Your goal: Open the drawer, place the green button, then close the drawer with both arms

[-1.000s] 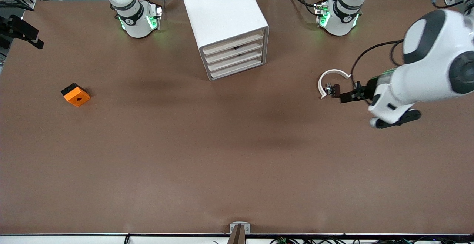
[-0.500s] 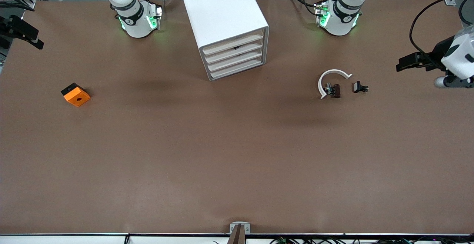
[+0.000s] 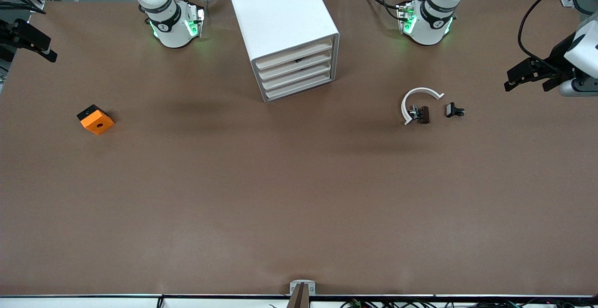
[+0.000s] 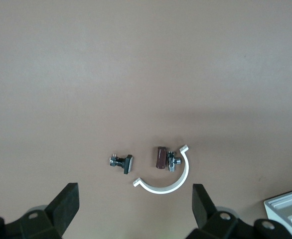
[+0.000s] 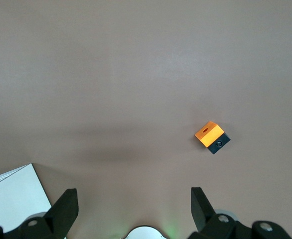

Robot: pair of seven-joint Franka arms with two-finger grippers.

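The white cabinet stands midway between the arm bases, and all its drawers are shut. The button is a tiny black and grey part lying on the table toward the left arm's end; no green shows on it. It also shows in the left wrist view. My left gripper is open and empty, up in the air over the table's edge at the left arm's end, apart from the button; it also shows in its own view. My right gripper is open and empty over the right arm's end.
A dark brown part inside a white arc lies beside the button. An orange cube with a round hole lies toward the right arm's end. A cabinet corner shows in each wrist view.
My left arm has pulled away from over the button and the brown part to the left arm's end of the table. The small parts stayed put. The right gripper barely moved.
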